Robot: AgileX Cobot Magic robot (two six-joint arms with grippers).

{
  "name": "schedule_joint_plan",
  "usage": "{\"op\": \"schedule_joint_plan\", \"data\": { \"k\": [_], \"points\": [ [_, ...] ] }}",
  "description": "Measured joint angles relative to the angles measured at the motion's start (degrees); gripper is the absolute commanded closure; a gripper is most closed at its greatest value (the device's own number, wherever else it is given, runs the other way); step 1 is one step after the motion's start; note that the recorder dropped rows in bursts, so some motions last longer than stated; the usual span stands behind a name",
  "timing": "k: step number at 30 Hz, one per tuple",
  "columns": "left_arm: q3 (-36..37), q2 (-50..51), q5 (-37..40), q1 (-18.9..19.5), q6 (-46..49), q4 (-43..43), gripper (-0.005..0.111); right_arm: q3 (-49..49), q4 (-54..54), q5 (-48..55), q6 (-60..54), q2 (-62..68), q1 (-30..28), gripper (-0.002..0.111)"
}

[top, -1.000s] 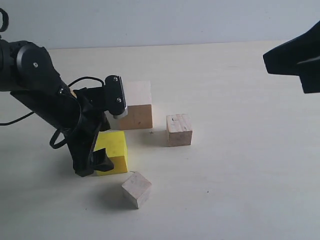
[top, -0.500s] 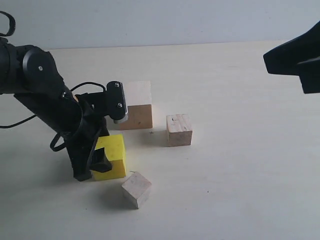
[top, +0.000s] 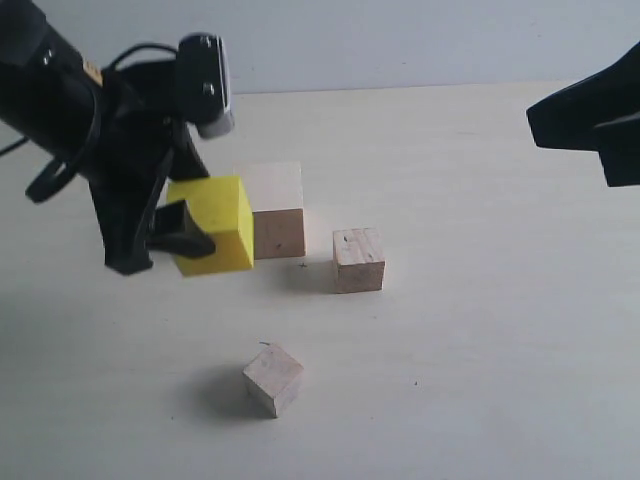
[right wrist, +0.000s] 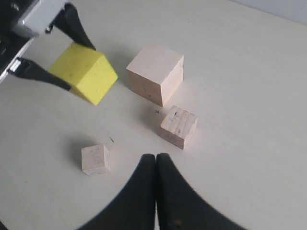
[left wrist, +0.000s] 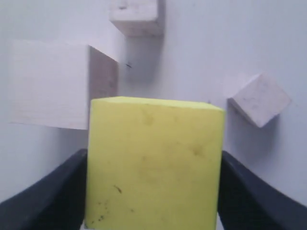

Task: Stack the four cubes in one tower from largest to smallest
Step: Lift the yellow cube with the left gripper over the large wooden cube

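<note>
My left gripper point(top: 185, 235) is shut on the yellow cube point(top: 212, 225) point(left wrist: 153, 163) point(right wrist: 84, 72) and holds it in the air, left of and about level with the large pale cube point(top: 275, 208) point(left wrist: 53, 84) point(right wrist: 156, 72), which sits on the table. A small pale cube point(top: 358, 259) point(left wrist: 134, 17) point(right wrist: 179, 126) rests to the right of the large one. The smallest pale cube point(top: 273, 378) point(left wrist: 259, 99) point(right wrist: 95, 159) lies nearer the front, turned at an angle. My right gripper point(right wrist: 156, 158) hangs shut and empty, high at the right of the exterior view point(top: 590, 110).
The three pale cubes lie on a pale tabletop point(top: 480, 330). A grey wall point(top: 400, 40) runs along the table's far edge. My left arm point(top: 70, 110) with its cables fills the upper left of the exterior view.
My left gripper closed on the yellow cube on the table, then lifted it straight up, level with the large cube. The right arm has not moved.
</note>
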Motion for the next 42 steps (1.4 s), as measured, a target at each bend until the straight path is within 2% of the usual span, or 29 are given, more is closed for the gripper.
{"op": "schedule_joint_plan", "data": {
  "k": [7, 12, 19, 28, 36, 42],
  "points": [
    [-14.29, 3.07, 4.67, 0.0, -0.32, 5.73, 0.107, 0.0, 0.0, 0.23, 0.0, 0.0, 0.0, 0.108],
    [-21.7, 9.81, 8.79, 0.0, -0.42, 8.86, 0.107, 0.0, 0.0, 1.2, 0.0, 0.0, 0.0, 0.108],
    [-30.61, 19.27, 10.56, 0.0, -0.42, 9.53, 0.107, 0.0, 0.0, 3.71, 0.21, 0.0, 0.0, 0.108],
    [-33.84, 25.03, 10.46, 0.11, -0.74, 9.25, 0.107, 0.0, 0.0, 5.83, 0.43, 0.0, 0.0, 0.108],
    [-33.84, 26.0, 9.77, 4.77, 0.16, -0.25, 0.107, 0.0, 0.0, 5.94, 1.75, 0.0, 0.0, 0.108],
    [-33.84, 26.0, 9.43, 5.43, 2.03, -0.72, 0.107, 0.0, 0.0, 5.94, 1.96, 0.0, 0.0, 0.108]
  ]
}}
